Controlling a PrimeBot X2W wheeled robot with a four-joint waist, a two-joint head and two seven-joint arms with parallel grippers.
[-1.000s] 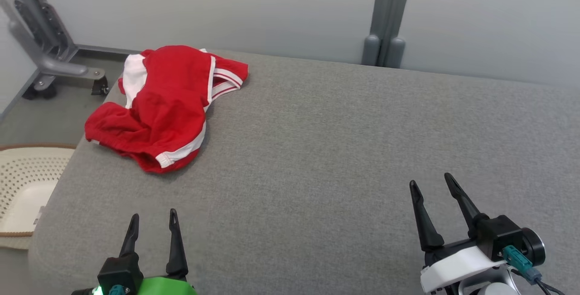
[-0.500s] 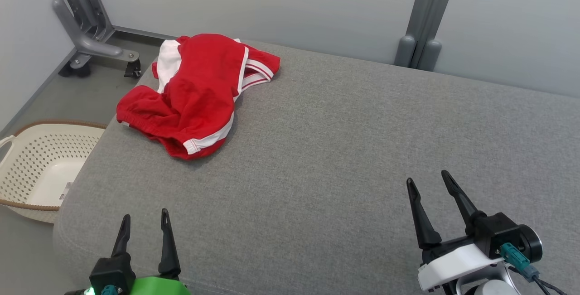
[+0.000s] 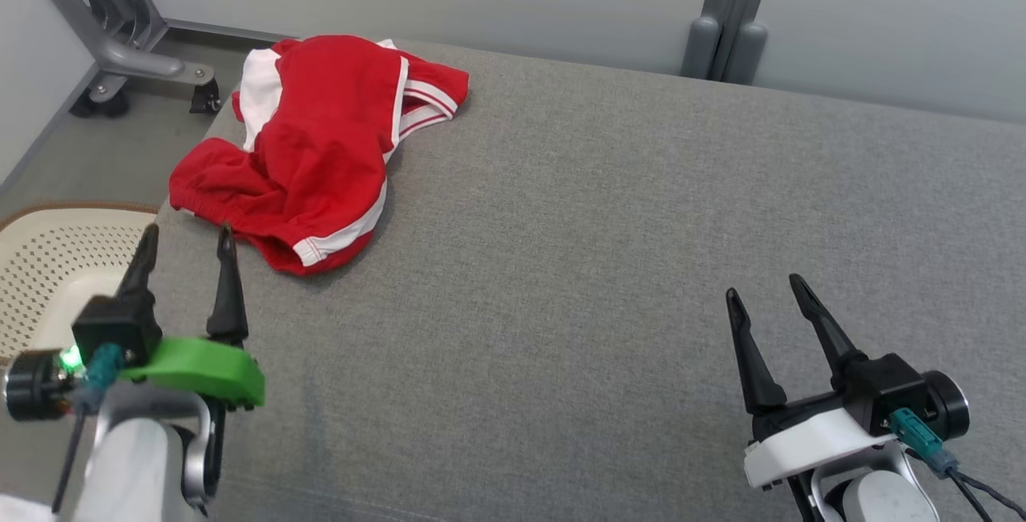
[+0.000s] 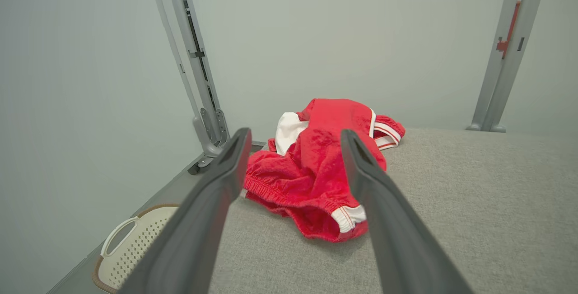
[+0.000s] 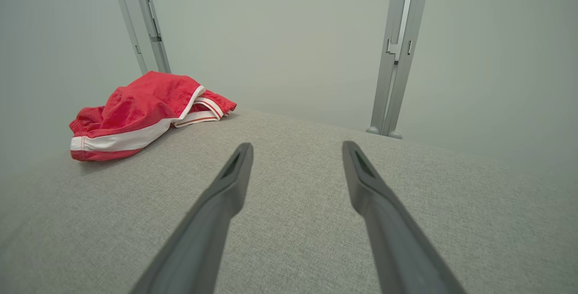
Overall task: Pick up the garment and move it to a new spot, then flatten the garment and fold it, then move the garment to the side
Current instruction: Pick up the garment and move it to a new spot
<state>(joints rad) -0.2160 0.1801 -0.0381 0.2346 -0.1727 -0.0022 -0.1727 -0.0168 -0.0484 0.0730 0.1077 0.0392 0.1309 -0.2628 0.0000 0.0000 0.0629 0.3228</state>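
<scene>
A pair of red shorts [image 3: 321, 145] lies crumpled in the upper left of the head view, at the far left corner of a grey fabric surface [image 3: 601, 265]. The cloth is bunched and folded over itself, not spread flat. A white band edges the hem nearest the bottom of the frame. A white panel shows at the heap's upper left, and red-and-white striped trim pokes out at its upper right. A gathered elastic edge runs along its left side. In the right wrist view the heap sits at mid-left, its white stripe facing the camera.
</scene>
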